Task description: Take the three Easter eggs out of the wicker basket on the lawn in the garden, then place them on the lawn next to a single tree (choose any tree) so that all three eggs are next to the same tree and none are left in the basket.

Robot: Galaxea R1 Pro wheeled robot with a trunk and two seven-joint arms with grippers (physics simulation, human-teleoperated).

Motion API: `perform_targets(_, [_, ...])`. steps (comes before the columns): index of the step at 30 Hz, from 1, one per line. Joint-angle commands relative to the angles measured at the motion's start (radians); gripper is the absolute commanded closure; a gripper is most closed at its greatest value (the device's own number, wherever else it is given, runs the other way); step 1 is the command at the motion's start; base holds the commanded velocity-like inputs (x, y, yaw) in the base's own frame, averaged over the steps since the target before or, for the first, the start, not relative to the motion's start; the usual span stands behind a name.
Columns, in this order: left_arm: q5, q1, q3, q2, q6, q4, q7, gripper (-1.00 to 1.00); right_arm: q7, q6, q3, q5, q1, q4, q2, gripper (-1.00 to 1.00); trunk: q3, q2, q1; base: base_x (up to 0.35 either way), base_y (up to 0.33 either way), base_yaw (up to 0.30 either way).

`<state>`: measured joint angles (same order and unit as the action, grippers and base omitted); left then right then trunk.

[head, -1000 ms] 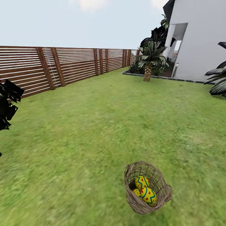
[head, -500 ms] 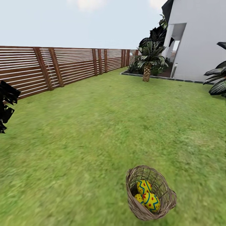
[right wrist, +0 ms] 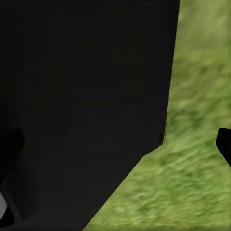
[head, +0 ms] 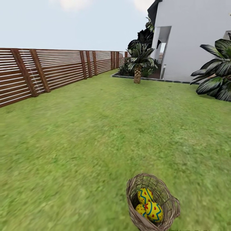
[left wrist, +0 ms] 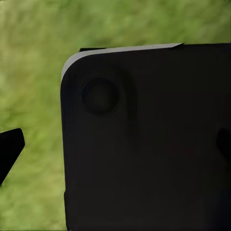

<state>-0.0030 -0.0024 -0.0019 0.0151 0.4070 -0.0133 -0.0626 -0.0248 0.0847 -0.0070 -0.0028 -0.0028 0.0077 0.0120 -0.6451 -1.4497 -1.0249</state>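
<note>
At each wrist camera, dark robot body panel (left wrist: 144,144) over blurred grass, one black end effector fingertip (left wrist: 9,147) at each side edge; left and right end effector opening cannot be told. Low in the head view, right of centre: wicker basket (head: 166,210) upright on lawn (head: 80,144), three Easter eggs (head: 149,208) inside, touching. Beyond: brown slatted fence (head: 57,70), short palm (head: 138,64), white house (head: 192,38).

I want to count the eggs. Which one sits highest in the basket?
The egg at the basket's front right lies on top; the other two sit lower.
</note>
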Motion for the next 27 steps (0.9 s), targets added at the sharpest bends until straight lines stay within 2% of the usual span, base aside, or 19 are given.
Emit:
perform_targets(1, [0.000, 0.000, 0.000, 0.000, 0.003, 0.001, -0.003, -1.00, -0.003, 0.004, -0.001, 0.000, 0.000, 0.001, 0.000, -1.00, 0.000, 0.000, 0.000, 0.057, 0.048, -0.266])
perform_targets(20, [0.000, -0.001, 0.000, 0.000, 0.004, 0.000, -0.003, -1.00, -0.002, 0.004, -0.001, 0.000, 0.000, 0.002, 0.000, -1.00, 0.008, 0.000, 0.000, 0.011, 0.011, -0.268])
perform_targets(27, [0.000, -0.001, 0.000, 0.000, 0.004, 0.001, -0.003, -1.00, -0.002, 0.004, -0.001, 0.000, 0.000, 0.002, 0.000, -1.00, 0.012, 0.000, 0.000, 0.096, 0.145, -0.269])
